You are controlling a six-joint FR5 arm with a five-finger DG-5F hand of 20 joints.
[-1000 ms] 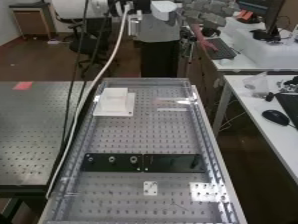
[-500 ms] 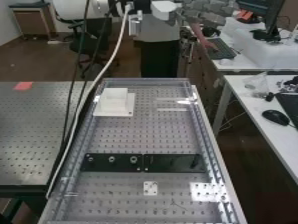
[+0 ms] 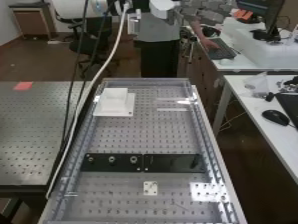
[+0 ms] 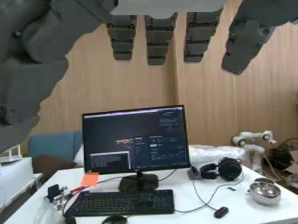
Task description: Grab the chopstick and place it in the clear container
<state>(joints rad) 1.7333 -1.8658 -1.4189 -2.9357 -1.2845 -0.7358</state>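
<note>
In the high view my hand (image 3: 209, 11) is at the top edge, raised beyond the far end of the bench, with its dark grey fingers extended. The wrist view has the hand (image 4: 158, 42) with straight, spread fingers and the thumb off to one side; nothing lies between them. On the far right part of the perforated bench top is a see-through shape (image 3: 173, 109) with bright edges; whether it is the clear container or a reflection, I cannot tell.
A white stepped block (image 3: 114, 104) stands at the bench's far left. Black plates (image 3: 174, 163) with small knobs cross the middle. A cable (image 3: 100, 75) hangs along the left side. Beyond are desks, a monitor (image 4: 136, 140) and a keyboard (image 4: 123, 202).
The hand has shifted slightly upward in the high view, and the white arm part beside it a little to the left. Bright glints on the see-through shape have changed.
</note>
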